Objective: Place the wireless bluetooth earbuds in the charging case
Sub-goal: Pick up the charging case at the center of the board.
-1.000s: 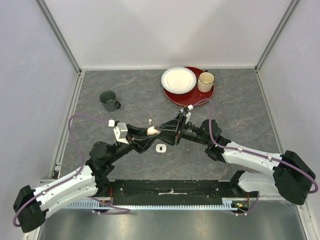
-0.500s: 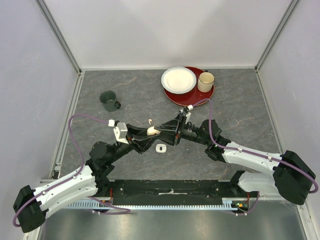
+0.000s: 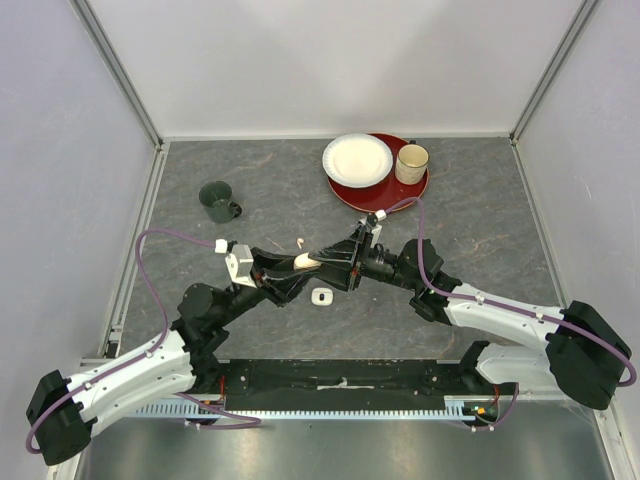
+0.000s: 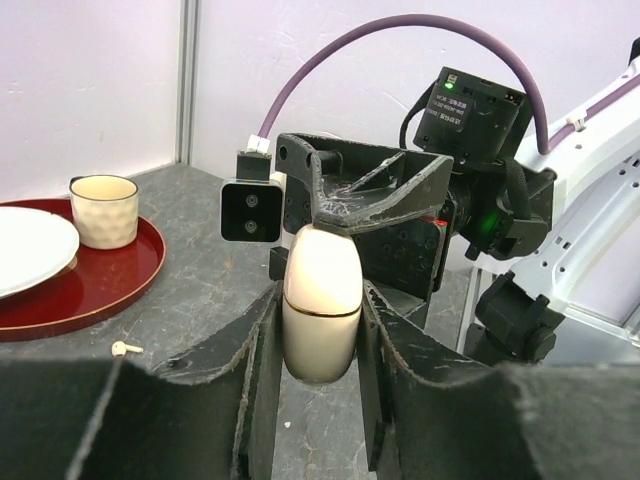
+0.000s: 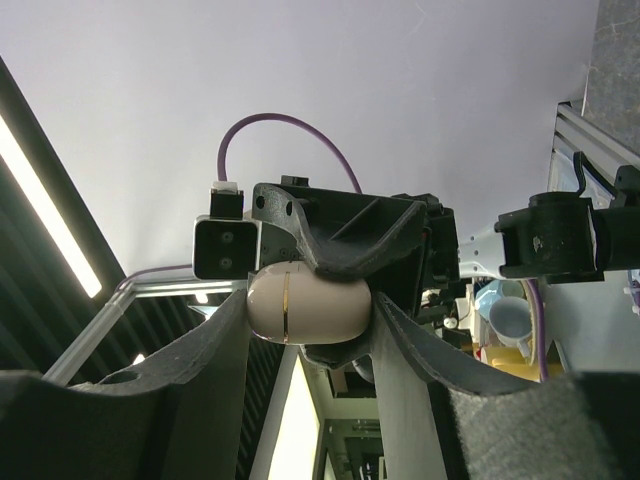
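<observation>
The charging case (image 3: 306, 261) is a closed cream oval with a thin gold seam, held above the table between both arms. My left gripper (image 3: 299, 266) is shut on its sides, and in the left wrist view the charging case (image 4: 321, 300) stands upright between the left gripper (image 4: 320, 340) fingers. My right gripper (image 3: 320, 262) is shut on its two ends, with the charging case (image 5: 310, 305) lying crosswise in the right gripper (image 5: 305, 325). One tiny white earbud (image 3: 301, 242) lies on the table behind the grippers, and the earbud (image 4: 125, 348) shows beside the tray. A small white object (image 3: 321, 296) lies below the grippers.
A dark green mug (image 3: 219, 201) stands at the back left. At the back right a red tray (image 3: 378, 188) carries a white plate (image 3: 357, 159) and a cream cup (image 3: 411, 163). White walls enclose the table on three sides.
</observation>
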Robot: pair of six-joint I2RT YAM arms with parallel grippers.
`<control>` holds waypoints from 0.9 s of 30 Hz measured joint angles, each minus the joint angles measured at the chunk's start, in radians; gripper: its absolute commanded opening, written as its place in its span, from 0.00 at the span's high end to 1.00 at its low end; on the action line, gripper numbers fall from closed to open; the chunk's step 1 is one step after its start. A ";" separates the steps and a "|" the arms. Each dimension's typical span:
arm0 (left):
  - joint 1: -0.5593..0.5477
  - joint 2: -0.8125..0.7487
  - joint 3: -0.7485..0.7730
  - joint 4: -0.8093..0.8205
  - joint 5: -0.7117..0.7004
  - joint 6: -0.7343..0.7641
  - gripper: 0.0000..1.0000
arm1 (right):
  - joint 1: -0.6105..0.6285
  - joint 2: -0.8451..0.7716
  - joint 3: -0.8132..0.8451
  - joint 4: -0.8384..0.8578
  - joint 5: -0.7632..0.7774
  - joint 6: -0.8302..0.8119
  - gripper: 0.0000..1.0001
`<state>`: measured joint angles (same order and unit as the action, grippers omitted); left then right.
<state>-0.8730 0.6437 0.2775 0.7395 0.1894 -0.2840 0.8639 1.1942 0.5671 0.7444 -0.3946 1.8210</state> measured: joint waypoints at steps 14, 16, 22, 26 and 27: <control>0.000 0.011 0.000 0.011 -0.002 0.003 0.98 | 0.000 -0.003 0.000 -0.008 0.002 0.003 0.32; 0.000 0.011 0.000 0.009 0.002 0.001 0.98 | 0.000 -0.013 0.002 -0.030 0.010 -0.023 0.22; 0.000 -0.005 -0.018 0.011 0.003 -0.008 0.98 | -0.009 -0.080 0.156 -0.422 0.099 -0.326 0.05; 0.000 -0.049 -0.068 0.018 -0.005 -0.029 0.98 | -0.013 -0.173 0.323 -0.689 0.228 -0.619 0.08; 0.000 -0.057 -0.077 0.019 -0.005 -0.033 0.98 | -0.013 -0.196 0.346 -0.725 0.247 -0.673 0.09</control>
<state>-0.8730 0.5865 0.2001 0.7586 0.1848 -0.3168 0.8505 0.9985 0.9127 0.0196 -0.1478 1.1477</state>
